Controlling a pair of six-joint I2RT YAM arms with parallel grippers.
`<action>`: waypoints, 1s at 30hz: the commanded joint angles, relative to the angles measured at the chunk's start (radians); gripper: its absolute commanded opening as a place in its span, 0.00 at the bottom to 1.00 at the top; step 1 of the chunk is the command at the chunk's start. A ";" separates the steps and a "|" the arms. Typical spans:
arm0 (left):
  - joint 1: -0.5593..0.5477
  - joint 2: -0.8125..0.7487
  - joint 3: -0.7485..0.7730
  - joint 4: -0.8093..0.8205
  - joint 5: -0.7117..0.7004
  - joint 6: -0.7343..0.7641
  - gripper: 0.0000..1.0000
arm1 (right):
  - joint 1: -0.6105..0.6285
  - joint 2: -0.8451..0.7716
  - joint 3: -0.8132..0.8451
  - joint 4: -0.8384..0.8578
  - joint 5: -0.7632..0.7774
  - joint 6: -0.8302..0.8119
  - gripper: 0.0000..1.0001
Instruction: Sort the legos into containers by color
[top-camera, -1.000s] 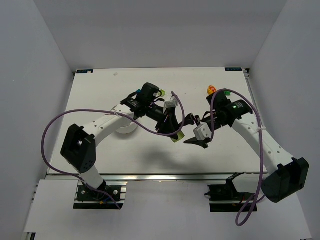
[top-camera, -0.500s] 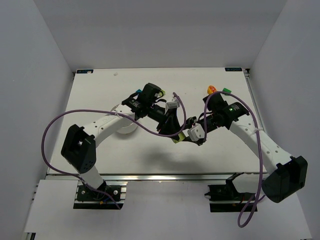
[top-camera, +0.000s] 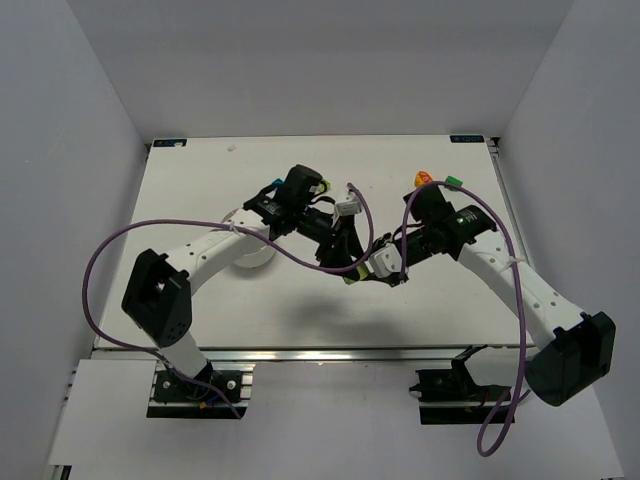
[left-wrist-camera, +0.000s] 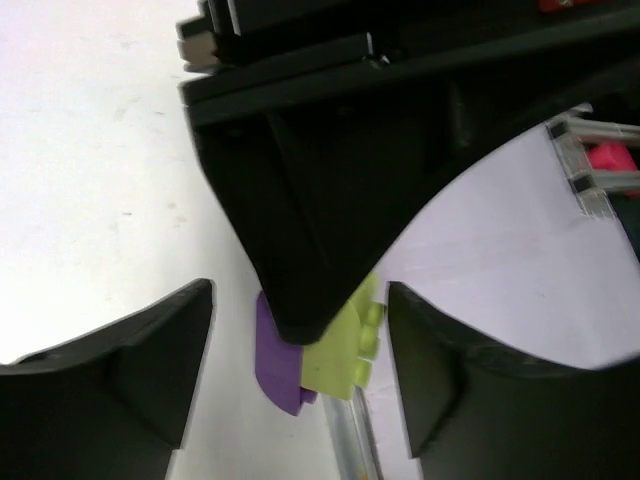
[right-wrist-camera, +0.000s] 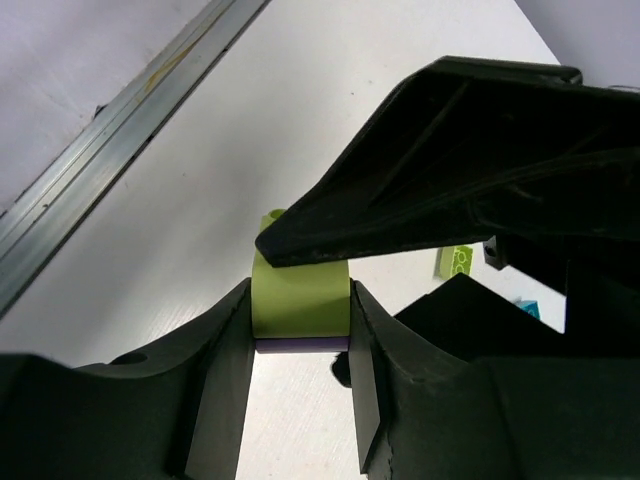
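right pincer (right-wrist-camera: 300, 320) moved in, clamped lime-purple legos (right-wrist-camera: 300, 292), left pincer (left-wrist-camera: 300, 340) loosened

Lime brick (right-wrist-camera: 300, 295) stacked flush on purple brick (right-wrist-camera: 300, 345), pair pinched between jaws of right gripper (right-wrist-camera: 300, 325), near centre of table (top-camera: 200, 170), toward front. Orange brick (top-camera: 422, 179) and green brick (top-camera: 453, 182) close together, far right. Cyan brick (top-camera: 274, 185) far, left of centre. White bowl (top-camera: 252, 260) left of centre, mostly hidden; compartments not visible.

White table (top-camera: 200, 170): bowl (top-camera: 255, 262) left; orange brick (top-camera: 422, 179), green brick (top-camera: 453, 182) right.
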 joint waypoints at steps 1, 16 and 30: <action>0.006 -0.108 0.006 0.089 -0.105 -0.027 0.82 | 0.001 -0.047 0.003 0.088 -0.022 0.169 0.11; 0.016 -0.466 -0.284 0.409 -0.846 -0.305 0.97 | -0.074 -0.178 -0.139 0.539 0.116 1.086 0.06; 0.006 -0.739 -0.734 0.994 -0.941 -0.475 0.98 | -0.206 -0.041 -0.050 1.039 -0.014 2.053 0.02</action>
